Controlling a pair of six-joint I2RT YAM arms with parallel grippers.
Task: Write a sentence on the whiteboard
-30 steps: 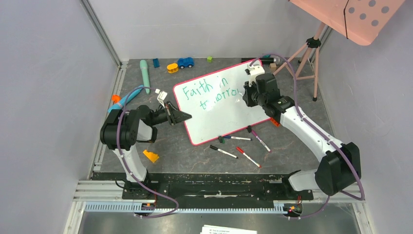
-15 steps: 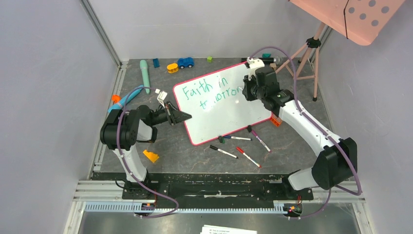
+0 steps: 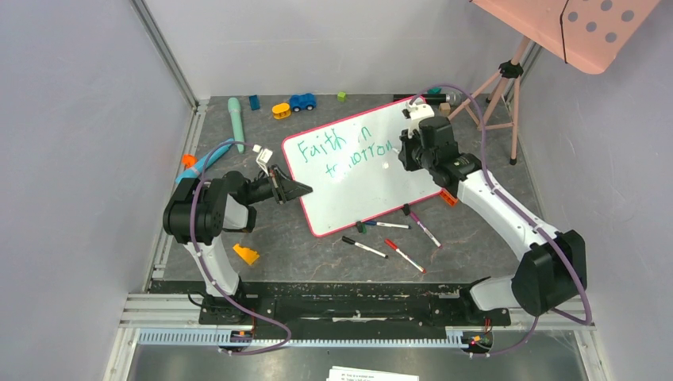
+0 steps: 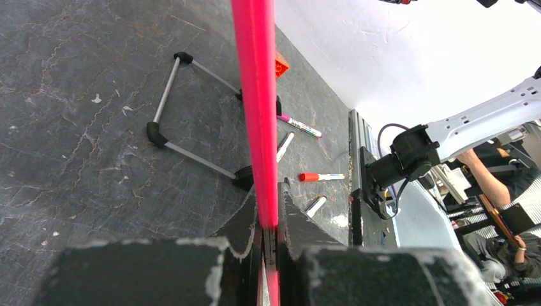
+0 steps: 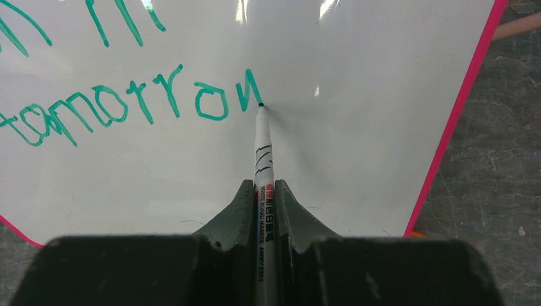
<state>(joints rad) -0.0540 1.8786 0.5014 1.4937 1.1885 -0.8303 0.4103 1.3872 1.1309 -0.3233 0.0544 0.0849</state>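
Your whiteboard sits mid-table between both arms. Your left gripper is clamped on its pink rim at the left edge. Your right gripper pinches a whiteboard marker, whose tip touches the board at the end of the second line of the green sentence.

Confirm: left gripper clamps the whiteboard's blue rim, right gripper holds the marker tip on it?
No: the rim is pink-red, not blue, per the left wrist view. The left gripper clamps it; right gripper holds the marker tip on the whiteboard.
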